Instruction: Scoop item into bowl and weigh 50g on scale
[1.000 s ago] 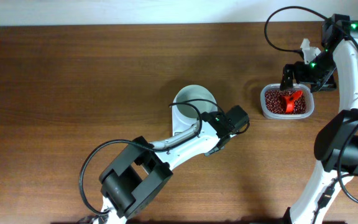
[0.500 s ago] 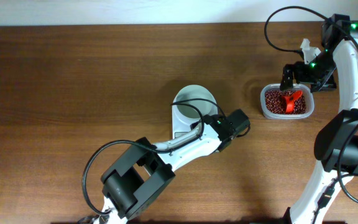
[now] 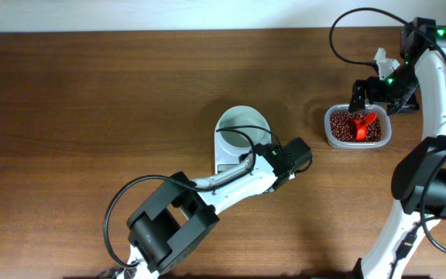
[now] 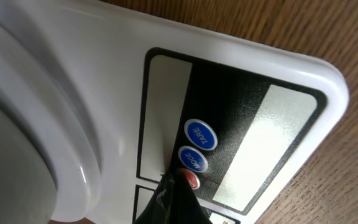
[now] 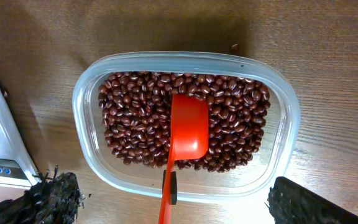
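The white bowl (image 3: 242,124) stands on the white scale (image 3: 224,160), its rim at the left of the left wrist view (image 4: 23,118). My left gripper (image 4: 170,185) is shut, and its dark tip touches the scale's (image 4: 123,56) panel at the red button (image 4: 191,180), below two blue buttons. The maroon beans (image 5: 135,118) fill a clear tub (image 5: 284,130) at the right (image 3: 356,128). A red scoop (image 5: 188,127) lies on them, its handle running back between the wide-apart fingers (image 5: 48,199) of my open right gripper (image 5: 179,208), which does not touch it.
The left arm's white link (image 3: 223,180) reaches over the front of the scale. The right arm (image 3: 432,85) rises along the right edge with a black cable looping above it. Wood table (image 3: 91,101) spreads to the left.
The left wrist has shifted slightly toward the scale's button panel. The right arm, scoop and tub have not moved.
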Action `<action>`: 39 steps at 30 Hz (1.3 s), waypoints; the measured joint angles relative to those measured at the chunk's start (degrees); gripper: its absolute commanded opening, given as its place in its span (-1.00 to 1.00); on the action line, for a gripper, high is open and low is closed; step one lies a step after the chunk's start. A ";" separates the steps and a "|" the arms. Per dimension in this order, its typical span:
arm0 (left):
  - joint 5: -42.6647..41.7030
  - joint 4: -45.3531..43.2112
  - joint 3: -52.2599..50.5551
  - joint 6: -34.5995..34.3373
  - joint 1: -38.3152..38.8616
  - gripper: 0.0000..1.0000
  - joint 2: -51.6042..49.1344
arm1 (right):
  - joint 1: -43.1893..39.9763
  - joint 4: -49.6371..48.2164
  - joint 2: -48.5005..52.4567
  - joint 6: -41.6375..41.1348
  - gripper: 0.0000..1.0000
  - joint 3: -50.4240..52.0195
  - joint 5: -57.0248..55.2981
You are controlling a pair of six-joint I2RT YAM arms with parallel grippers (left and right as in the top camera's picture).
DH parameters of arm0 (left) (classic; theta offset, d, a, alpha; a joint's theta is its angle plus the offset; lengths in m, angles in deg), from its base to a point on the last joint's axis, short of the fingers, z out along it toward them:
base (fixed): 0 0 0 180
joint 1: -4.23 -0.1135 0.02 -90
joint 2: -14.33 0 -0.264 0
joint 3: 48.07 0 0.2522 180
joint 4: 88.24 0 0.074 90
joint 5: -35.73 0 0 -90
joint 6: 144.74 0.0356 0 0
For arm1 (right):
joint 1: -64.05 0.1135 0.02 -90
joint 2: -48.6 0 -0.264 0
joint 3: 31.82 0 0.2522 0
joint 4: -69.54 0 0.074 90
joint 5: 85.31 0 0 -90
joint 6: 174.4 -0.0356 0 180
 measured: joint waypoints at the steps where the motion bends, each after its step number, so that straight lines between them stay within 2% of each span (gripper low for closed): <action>1: -0.09 0.17 0.02 0.68 -0.02 -1.00 0.00 | 0.00 0.00 0.00 -0.02 0.97 0.00 0.00; 11: -9.31 5.62 1.77 3.80 0.24 -1.00 0.13 | 0.00 0.00 0.00 0.02 0.97 0.00 0.00; 15: -18.60 8.85 2.80 -0.37 -1.40 -1.00 2.05 | 0.00 0.00 0.00 0.02 0.97 -0.02 0.00; 18: -24.63 9.81 6.82 -5.84 -4.20 -1.00 11.41 | 0.00 0.00 0.00 0.00 0.97 -0.02 0.00; 21: -26.69 9.88 9.27 -15.34 -9.16 -1.00 21.94 | 0.00 0.02 0.00 0.00 0.97 -0.04 0.00; 22: -27.08 10.14 9.38 -18.56 -13.55 -1.00 25.75 | 0.00 0.00 0.00 0.04 0.98 -0.04 0.00; 24: -27.54 10.88 9.38 -26.23 -21.20 -1.00 27.23 | 0.00 -0.02 0.00 0.02 0.98 -0.04 0.00; 27: -27.28 11.41 9.38 -31.71 -31.69 -1.00 27.17 | 0.00 0.02 0.00 0.02 0.98 -0.04 0.00; 31: -25.03 8.09 9.38 -33.62 -41.40 -0.98 27.17 | 0.00 0.00 0.00 0.04 0.98 -0.04 0.00; 32: -22.99 7.76 9.38 -33.81 -44.30 -0.71 27.15 | 0.00 0.00 0.00 0.04 0.98 -0.04 0.00; 34: -20.74 7.65 9.38 -34.16 -47.34 -0.75 27.12 | 0.00 0.00 0.00 0.02 0.97 -0.04 0.00; 35: -19.47 7.45 9.38 -34.25 -49.31 -0.22 27.06 | 0.00 0.00 0.00 0.02 0.97 -0.04 0.00; 36: -18.88 6.86 9.38 -34.25 -50.58 0.17 26.95 | 0.00 0.00 0.00 0.02 0.97 -0.04 0.00; 37: -18.47 5.97 9.38 -34.14 -51.52 0.76 26.84 | 0.00 0.00 0.00 0.02 0.97 -0.04 0.00; 38: -17.92 3.76 9.38 -34.42 -52.76 0.91 26.51 | 0.00 0.00 0.00 0.02 0.97 -0.04 0.00; 39: -17.77 2.95 9.35 -34.45 -53.02 0.98 26.40 | 0.00 0.00 0.00 0.04 0.98 -0.04 0.00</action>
